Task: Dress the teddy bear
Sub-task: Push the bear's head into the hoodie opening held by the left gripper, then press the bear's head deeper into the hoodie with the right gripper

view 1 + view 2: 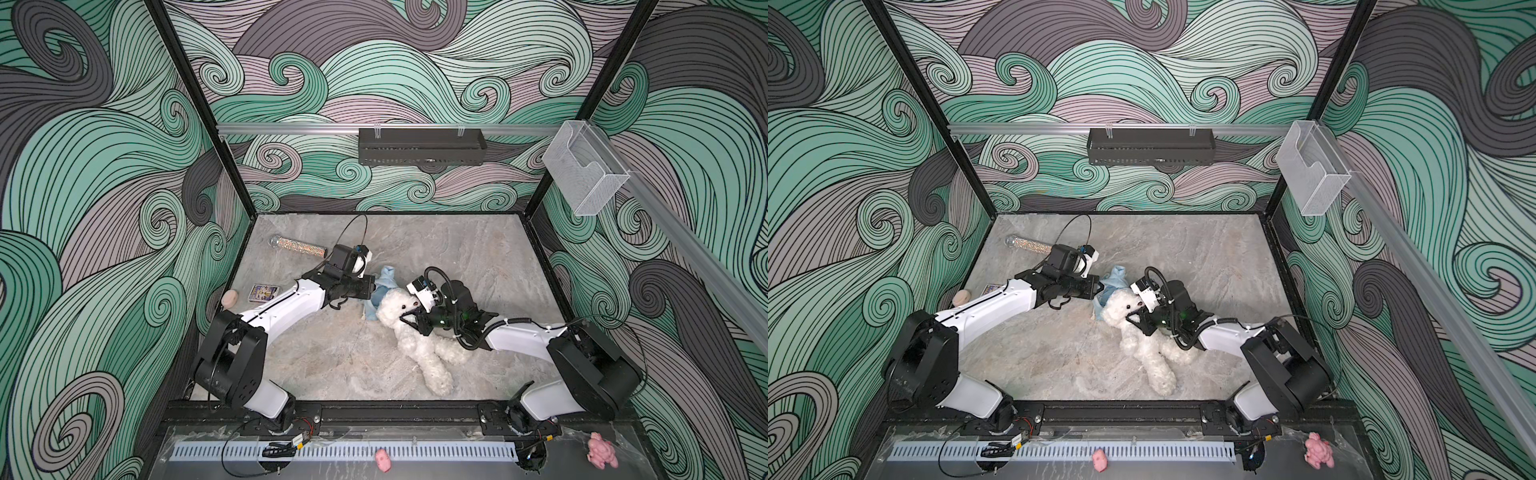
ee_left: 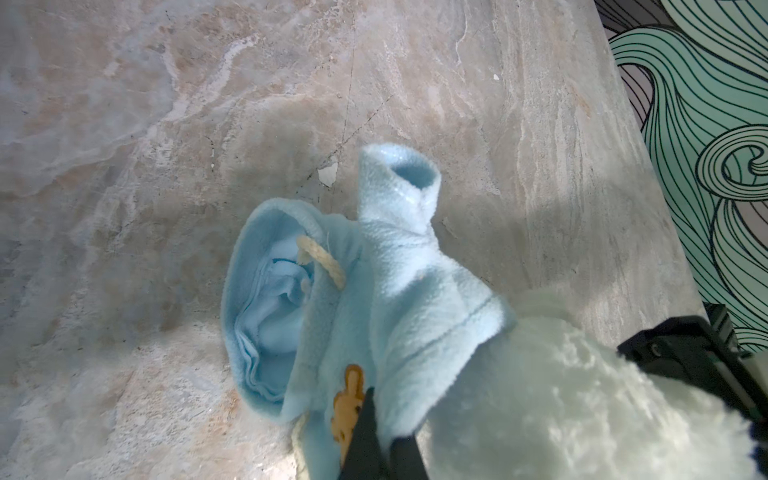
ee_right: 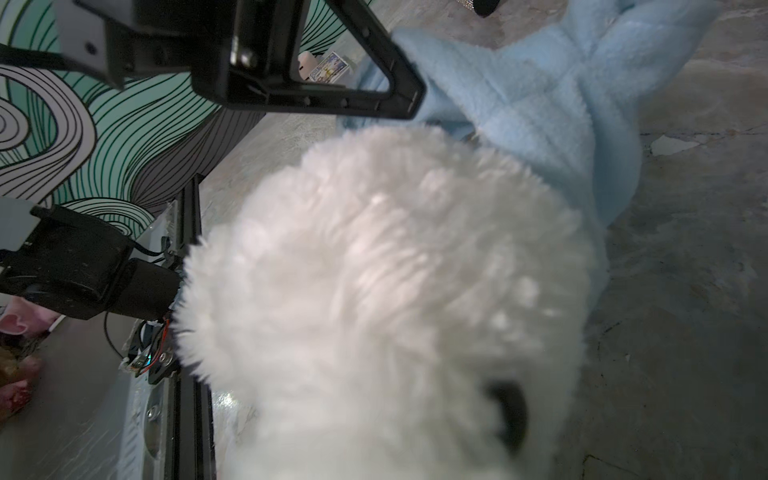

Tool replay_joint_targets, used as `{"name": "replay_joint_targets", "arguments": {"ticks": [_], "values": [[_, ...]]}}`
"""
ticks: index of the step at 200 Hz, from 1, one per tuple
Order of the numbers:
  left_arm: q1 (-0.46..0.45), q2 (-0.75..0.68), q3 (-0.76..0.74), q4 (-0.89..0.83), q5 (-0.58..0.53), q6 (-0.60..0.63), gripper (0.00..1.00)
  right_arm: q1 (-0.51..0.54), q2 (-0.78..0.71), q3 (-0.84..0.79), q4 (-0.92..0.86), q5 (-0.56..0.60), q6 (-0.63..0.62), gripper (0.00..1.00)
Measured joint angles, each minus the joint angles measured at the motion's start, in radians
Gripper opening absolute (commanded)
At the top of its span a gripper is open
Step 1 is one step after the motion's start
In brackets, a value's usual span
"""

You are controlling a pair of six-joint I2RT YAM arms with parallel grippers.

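The teddy bear [image 1: 419, 345] [image 1: 1146, 349] lies on its back mid-table, fluffy and white, head toward the back. A light blue fleece hoodie [image 1: 384, 278] [image 1: 1115, 278] is bunched against the top of its head. My left gripper [image 1: 375, 287] [image 1: 1100, 289] is shut on the hoodie's edge beside an orange patch; in the left wrist view [image 2: 386, 413] the dark fingers pinch the fleece [image 2: 415, 299] next to the bear's fur [image 2: 561, 407]. My right gripper [image 1: 405, 320] [image 1: 1131, 319] is shut on the bear at its chin. In the right wrist view, fur [image 3: 374, 270] hides those jaws.
A glitter tube [image 1: 293, 245], a small card box [image 1: 264, 292] and a beige round thing [image 1: 229, 297] lie at the table's left. Two pink plush toys [image 1: 383, 459] [image 1: 600, 455] sit beyond the front rail. A black shelf [image 1: 422, 146] and a clear bin [image 1: 586, 166] hang on the walls.
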Motion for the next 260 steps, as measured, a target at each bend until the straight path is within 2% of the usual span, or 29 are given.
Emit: {"name": "replay_joint_targets", "arguments": {"ticks": [42, 80, 93, 114, 133, 159, 194, 232, 260], "values": [[0.015, 0.003, 0.011, -0.058, 0.045, 0.039, 0.0, -0.026, -0.181, -0.015, -0.083, -0.008, -0.045, 0.1], [0.017, 0.037, 0.043, -0.067, 0.113, 0.048, 0.0, -0.024, -0.184, -0.012, -0.08, -0.038, -0.04, 0.1], [0.017, 0.043, 0.05, -0.073, 0.127, 0.048, 0.0, 0.0, -0.184, -0.007, -0.111, 0.031, -0.051, 0.1], [0.017, 0.045, 0.066, -0.094, 0.15, 0.046, 0.0, 0.066, -0.178, 0.018, -0.179, 0.241, -0.071, 0.11], [0.017, 0.048, 0.082, -0.106, 0.166, 0.033, 0.0, 0.09, -0.155, 0.041, -0.201, 0.369, -0.069, 0.11], [0.017, 0.053, 0.09, -0.113, 0.172, 0.0, 0.0, 0.112, -0.139, 0.031, -0.18, 0.409, -0.069, 0.1], [0.017, 0.081, 0.095, -0.132, 0.167, -0.003, 0.0, 0.118, -0.219, 0.01, -0.213, 0.273, -0.099, 0.12], [0.017, 0.096, 0.139, -0.175, 0.182, 0.091, 0.0, 0.054, -0.253, 0.082, -0.35, -0.056, -0.125, 0.11], [0.025, 0.096, 0.159, -0.192, 0.22, 0.153, 0.0, 0.032, -0.231, 0.101, -0.368, -0.224, -0.117, 0.1]]}}
